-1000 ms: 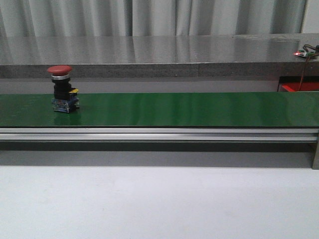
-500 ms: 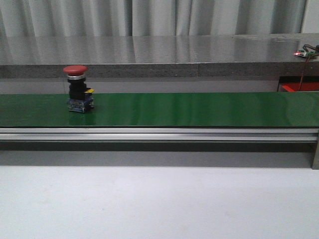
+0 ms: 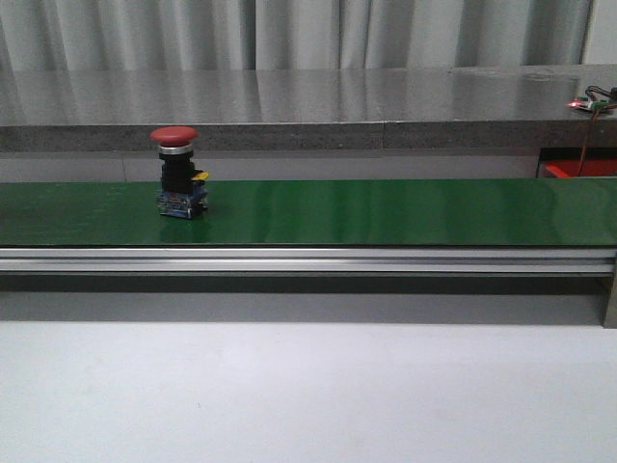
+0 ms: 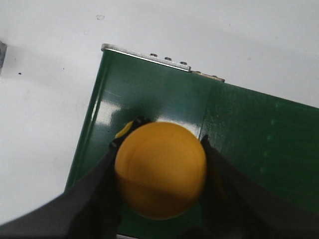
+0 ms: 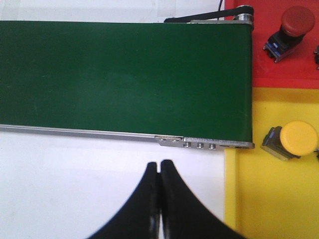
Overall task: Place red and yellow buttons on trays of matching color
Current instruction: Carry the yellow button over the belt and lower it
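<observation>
A red button [image 3: 178, 174] stands upright on the green belt [image 3: 386, 210], left of the middle in the front view. In the left wrist view a yellow button [image 4: 160, 169] sits between the dark fingers [image 4: 97, 191] of my left gripper [image 4: 159, 145], which is shut on its cap above one end of the belt [image 4: 249, 139]. My right gripper [image 5: 159, 164] is shut and empty over the white table near the belt's other end. Beside that end lie a red tray [image 5: 289, 64] holding a red button [image 5: 294, 24] and a yellow tray [image 5: 264, 199] holding a yellow button [image 5: 296, 139].
A grey ledge [image 3: 289, 106] and a curtain run behind the belt. An aluminium rail [image 3: 308, 258] edges the belt's front. A small lit device [image 3: 593, 101] sits at the far right. White tabletop [image 3: 308, 386] lies in front.
The red button has travelled to the right along the belt, staying upright. Nothing else in the front view has moved.
</observation>
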Controlling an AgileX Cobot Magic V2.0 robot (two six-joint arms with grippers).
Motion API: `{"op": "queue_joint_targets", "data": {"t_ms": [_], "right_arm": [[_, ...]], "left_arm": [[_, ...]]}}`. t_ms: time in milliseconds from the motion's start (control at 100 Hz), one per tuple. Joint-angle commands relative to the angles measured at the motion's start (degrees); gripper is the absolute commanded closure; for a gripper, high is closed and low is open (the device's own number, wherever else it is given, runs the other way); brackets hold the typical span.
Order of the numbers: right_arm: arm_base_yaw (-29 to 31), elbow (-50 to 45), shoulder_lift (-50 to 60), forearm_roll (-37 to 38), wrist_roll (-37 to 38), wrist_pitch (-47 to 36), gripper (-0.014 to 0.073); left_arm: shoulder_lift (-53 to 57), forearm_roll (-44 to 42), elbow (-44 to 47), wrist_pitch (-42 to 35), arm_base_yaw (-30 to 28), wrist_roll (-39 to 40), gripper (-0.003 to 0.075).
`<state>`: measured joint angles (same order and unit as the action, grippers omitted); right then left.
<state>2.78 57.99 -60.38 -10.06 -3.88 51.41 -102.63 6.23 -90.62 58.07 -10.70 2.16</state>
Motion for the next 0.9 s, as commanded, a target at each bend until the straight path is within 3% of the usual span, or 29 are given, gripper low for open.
{"op": "queue_joint_targets", "data": {"t_ms": [0, 420, 490, 680, 890], "right_arm": [[-0.07, 1.37, 1.12, -0.55, -0.33, -2.37, 0.0667], [-0.07, 1.37, 1.12, -0.55, -0.33, -2.37, 0.0667], [-0.07, 1.37, 1.12, -0.55, -0.33, -2.37, 0.0667], [-0.07, 1.37, 1.12, -0.55, -0.33, -2.37, 0.0667], [-0.07, 1.37, 1.12, -0.55, -0.33, -2.37, 0.0667]], "left_arm": [[2.06, 1.82, -1.38, -1.55, 0.2, -0.14, 0.0582], [-0.09, 5.56, -1.38, -0.94, 0.2, -3.18, 0.0556], [-0.09, 5.86, -1.38, -0.94, 0.2, -3.28, 0.0486], [-0.09, 5.96, -1.38, -0.55, 0.2, -3.52, 0.0195], [0.62, 7.7, -1.99, -0.21, 0.2, -4.29, 0.0162]]}}
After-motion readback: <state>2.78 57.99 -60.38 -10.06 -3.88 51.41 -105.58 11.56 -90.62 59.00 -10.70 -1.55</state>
